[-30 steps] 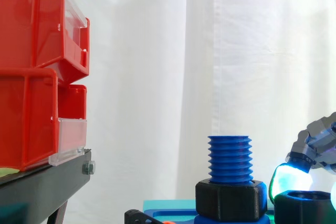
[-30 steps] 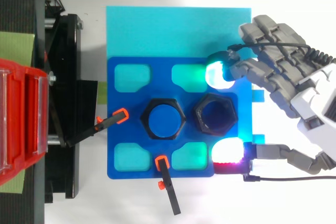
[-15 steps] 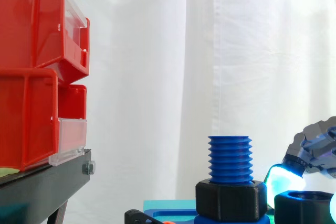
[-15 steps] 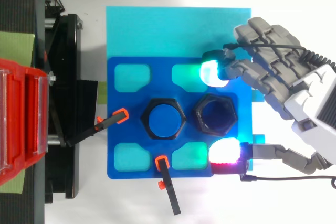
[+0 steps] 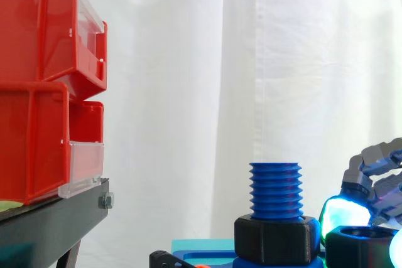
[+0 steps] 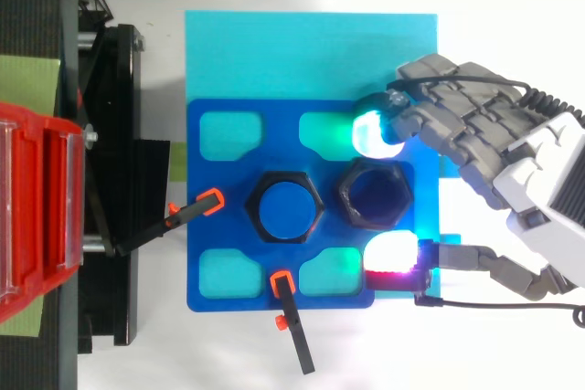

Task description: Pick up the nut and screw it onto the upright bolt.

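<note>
The nut [image 6: 373, 195] lies flat on the blue fixture plate [image 6: 228, 175], just beside the upright bolt [image 5: 275, 189]. The hand [image 6: 498, 148] straddles it with fingers spread, glowing pads closed in against opposite sides. The nut looks rigid, light and smooth, so grip it across opposing flats. The bolt's black base collar [image 5: 275, 240] sits close by and limits finger clearance on that side.

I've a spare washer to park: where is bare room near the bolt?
Free: the cyan plate strip above the blue fixture in the top view. Crowded: around the nut, where the hand sits, and by the left clamp and lower clamp on the fixture's edges.
</note>
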Controlling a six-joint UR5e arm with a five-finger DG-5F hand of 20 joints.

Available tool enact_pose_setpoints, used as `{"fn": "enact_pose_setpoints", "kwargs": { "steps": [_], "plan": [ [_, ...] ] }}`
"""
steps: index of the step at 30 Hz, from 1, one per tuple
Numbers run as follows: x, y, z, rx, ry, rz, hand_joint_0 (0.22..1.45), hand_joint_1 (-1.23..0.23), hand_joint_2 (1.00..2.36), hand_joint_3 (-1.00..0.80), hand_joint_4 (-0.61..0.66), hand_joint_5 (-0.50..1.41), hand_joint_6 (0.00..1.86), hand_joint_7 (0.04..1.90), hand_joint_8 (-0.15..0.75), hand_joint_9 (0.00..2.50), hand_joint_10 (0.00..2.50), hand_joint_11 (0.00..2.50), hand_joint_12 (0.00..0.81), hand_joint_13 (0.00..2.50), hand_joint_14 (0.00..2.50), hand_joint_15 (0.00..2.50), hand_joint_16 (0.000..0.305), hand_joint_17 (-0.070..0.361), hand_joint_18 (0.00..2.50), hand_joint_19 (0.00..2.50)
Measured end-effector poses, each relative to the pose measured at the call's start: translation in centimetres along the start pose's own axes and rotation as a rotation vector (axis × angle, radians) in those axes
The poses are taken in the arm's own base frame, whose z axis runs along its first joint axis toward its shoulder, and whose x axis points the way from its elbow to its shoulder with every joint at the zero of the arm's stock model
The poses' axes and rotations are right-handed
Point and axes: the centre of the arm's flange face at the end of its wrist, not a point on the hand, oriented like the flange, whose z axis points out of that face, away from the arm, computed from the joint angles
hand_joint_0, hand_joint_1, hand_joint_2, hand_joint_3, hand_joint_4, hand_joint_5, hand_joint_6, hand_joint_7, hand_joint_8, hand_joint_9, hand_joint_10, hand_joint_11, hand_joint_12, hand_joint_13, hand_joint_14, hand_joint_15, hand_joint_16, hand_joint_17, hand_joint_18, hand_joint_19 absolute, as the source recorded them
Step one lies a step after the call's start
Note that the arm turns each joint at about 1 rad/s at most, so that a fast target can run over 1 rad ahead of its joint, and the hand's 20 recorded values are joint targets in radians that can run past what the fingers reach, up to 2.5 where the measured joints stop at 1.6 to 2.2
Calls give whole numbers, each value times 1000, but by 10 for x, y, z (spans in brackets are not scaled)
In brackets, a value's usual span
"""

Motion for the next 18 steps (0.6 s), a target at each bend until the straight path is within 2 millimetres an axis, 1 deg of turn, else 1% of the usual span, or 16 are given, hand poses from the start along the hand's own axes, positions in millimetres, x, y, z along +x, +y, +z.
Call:
{"fn": "enact_pose_setpoints", "kwargs": {
  "steps": [4,13,16,18],
  "plan": [
    [0,0,0,-1,1,-1,539,-729,1000,-500,343,-205,500,1447,341,389,0,68,385,373,0,0,55,125,462,4],
    [-1,0,-1,-2,3,0,542,-704,1000,-500,340,-199,518,1440,347,425,3,92,382,381,0,0,55,125,486,19],
    [-7,2,-1,-4,0,7,543,-698,1000,-500,336,-199,522,1437,349,436,2,96,382,384,0,0,55,124,492,12],
    [-14,4,-3,-6,-3,15,543,-696,1000,-500,338,-199,523,1435,348,435,2,92,381,384,0,0,55,124,492,18]
  ]
}}
